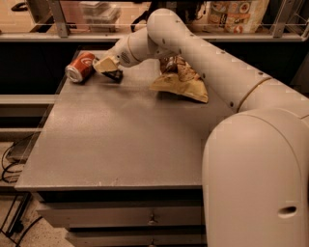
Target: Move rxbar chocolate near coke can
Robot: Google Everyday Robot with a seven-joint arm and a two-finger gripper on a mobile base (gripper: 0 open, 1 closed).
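**Item count**
- One rxbar chocolate (pixel 115 75): a small dark bar, mostly covered by the jaws.
- One coke can (pixel 80 66): red, lying on its side, with one silver end turned toward the front-left.
- One chip bag (pixel 183 83): tan and brown, crumpled, lying flat.
- One arm (pixel 203 58) with one gripper (pixel 110 70).

**Gripper**
- The gripper is at the far left part of the counter (pixel 120 140), just to the right of the coke can.
- The jaws are open just above the rxbar chocolate. The dark bar projects below and to the right of the tan tips.
- It cannot be determined whether the lower edge of the bar rests on the counter or sits just above it.

**Location of task items**
- The rxbar chocolate is just under the open jaws, near the coke can, with a narrow strip of bare counter visible between them.
- The coke can lies at the far left corner of the counter, close to its left edge.

**Surroundings and obstructions**
- The chip bag lies to the right of the gripper, well apart from the can. The arm passes over the bag's rear portion.
- The arm reaches in from the right foreground, and its large white body blocks the right front part of the counter from view.
- Nothing lies between the bar and the can.
- Drawers (pixel 120 217) are set below the counter's front edge.
- Cables (pixel 7 166) lie on the floor at the lower left.
- A shelf rail (pixel 87 36) runs behind the counter, with packaged goods (pixel 236 12) at the upper right.
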